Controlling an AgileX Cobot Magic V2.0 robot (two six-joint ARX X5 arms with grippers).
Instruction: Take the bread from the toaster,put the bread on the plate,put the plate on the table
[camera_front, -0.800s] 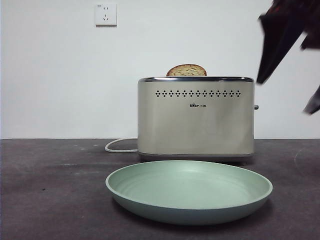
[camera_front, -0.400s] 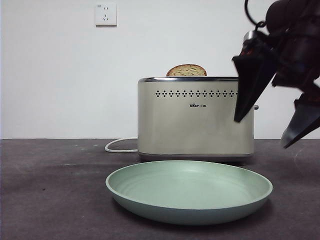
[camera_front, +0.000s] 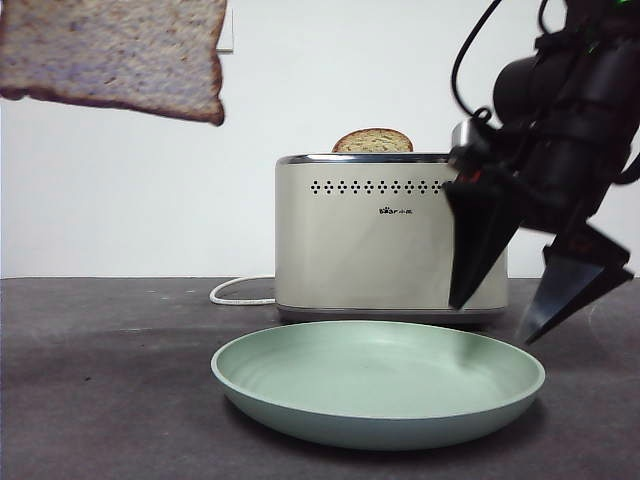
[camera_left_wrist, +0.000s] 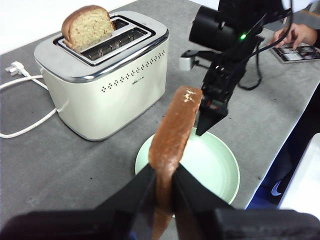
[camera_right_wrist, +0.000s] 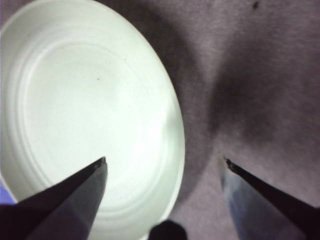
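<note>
Your right gripper (camera_front: 505, 322) hangs spread wide, straddling the plate (camera_front: 300, 405)'s rim, likely to lift it. Your left gripper (camera_left_wrist: 162, 182) pinches the bread (camera_left_wrist: 172, 135) edge-up above the plate; 1 slice (camera_left_wrist: 87, 25) sits in the toaster (camera_left_wrist: 115, 92).

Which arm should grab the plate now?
Probably the right gripper: its open jaws straddle the plate's rim. The left gripper is busy, shut on the bread, held high.
</note>
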